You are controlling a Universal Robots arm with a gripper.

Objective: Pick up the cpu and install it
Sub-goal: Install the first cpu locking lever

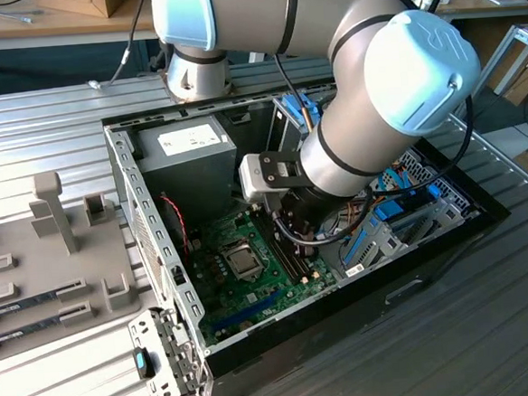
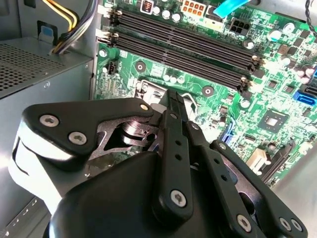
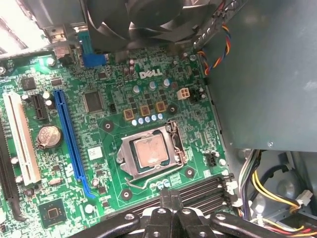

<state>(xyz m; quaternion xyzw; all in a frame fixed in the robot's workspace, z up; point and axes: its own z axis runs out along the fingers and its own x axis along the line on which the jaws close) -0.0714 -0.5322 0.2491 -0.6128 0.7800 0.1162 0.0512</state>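
The cpu (image 3: 150, 151), a small square chip with a metal top, lies flat inside the motherboard's socket frame (image 3: 130, 157); in the exterior view the cpu (image 1: 243, 261) sits mid-board in the open computer case. My gripper (image 3: 171, 197) hovers above the board beside the socket, over the black memory slots (image 3: 198, 191), apart from the chip. Its two black fingertips (image 2: 174, 99) are pressed together, shut with nothing between them. In the exterior view the arm's wrist (image 1: 334, 161) hangs over the case and hides the board on that view's right.
A big grey box with a white label (image 1: 188, 149) stands beside the board. A fan (image 3: 148, 20), a blue slot (image 3: 69, 141) and a white slot (image 3: 22, 144) surround the socket. A grey holder tray (image 1: 42, 268) lies at the exterior view's left. Case walls (image 1: 154, 251) enclose the board.
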